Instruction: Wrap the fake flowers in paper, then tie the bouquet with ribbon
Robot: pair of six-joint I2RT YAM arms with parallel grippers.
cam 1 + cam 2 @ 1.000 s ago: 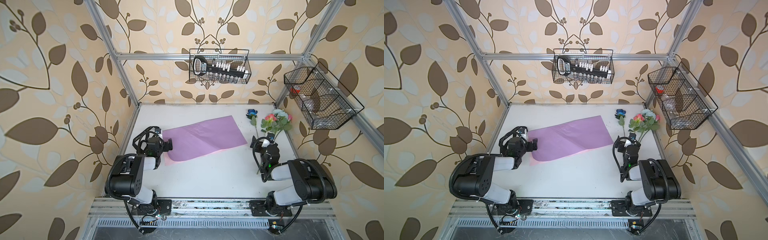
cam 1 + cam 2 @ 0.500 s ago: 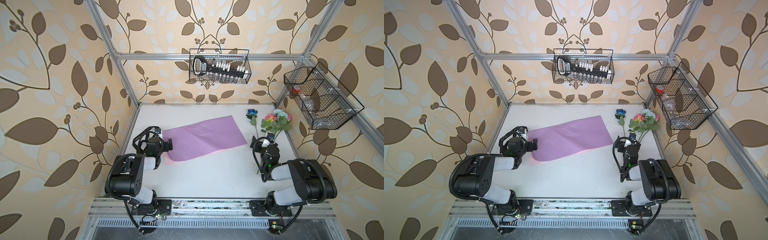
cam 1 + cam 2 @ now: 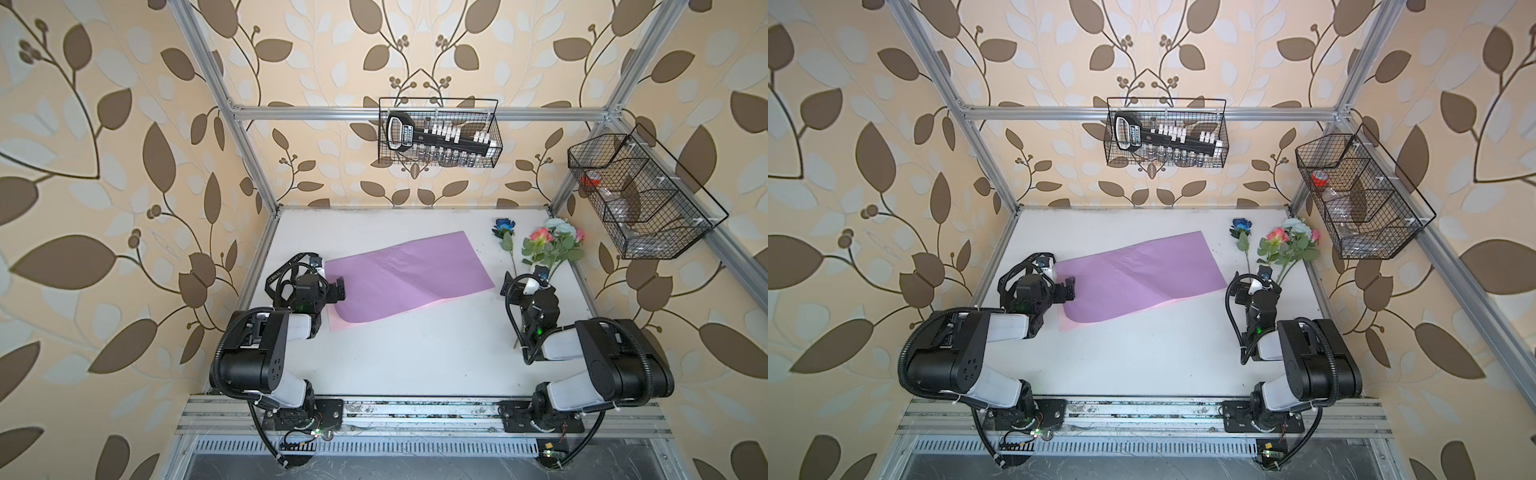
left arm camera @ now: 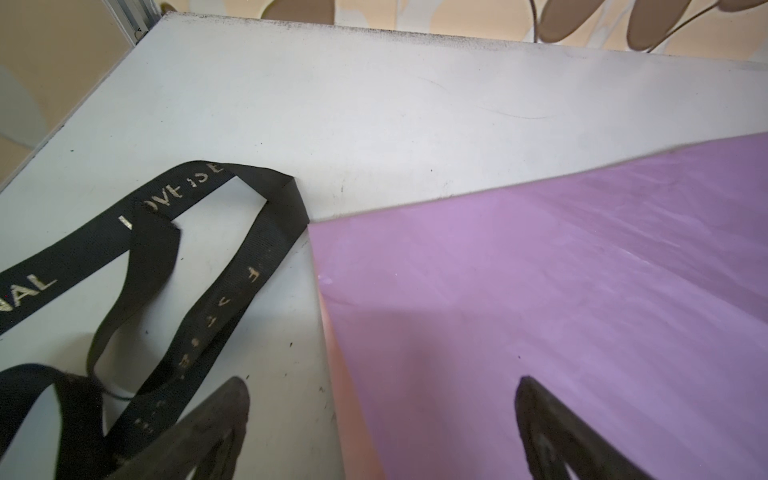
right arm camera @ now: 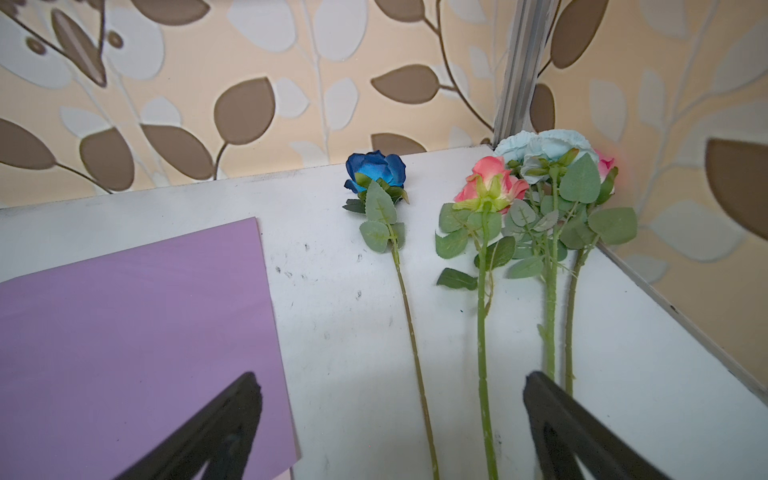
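At the far right corner of the table (image 3: 415, 353) the flowers (image 5: 532, 216) lie loose, apart from the purple paper (image 3: 399, 278), while the left claw (image 4: 381, 382) and right claw (image 5: 390, 382) hang spread and empty; a careless pinch may scatter the thin stems.

You have a lilac sheet of paper (image 3: 407, 278) on the white table (image 3: 415, 353), its pink underside showing at the 7 o'clock corner, and a black ribbon (image 4: 104, 230) with pale lettering at the sheet's 9 o'clock. At the table's 2 o'clock lie a dark blue rose (image 5: 376, 168), pink roses (image 5: 490, 183) and a pale blue bloom (image 5: 540, 149), all with green stems and leaves. The walls (image 3: 124, 166) are cream, patterned with brown and white leaves.
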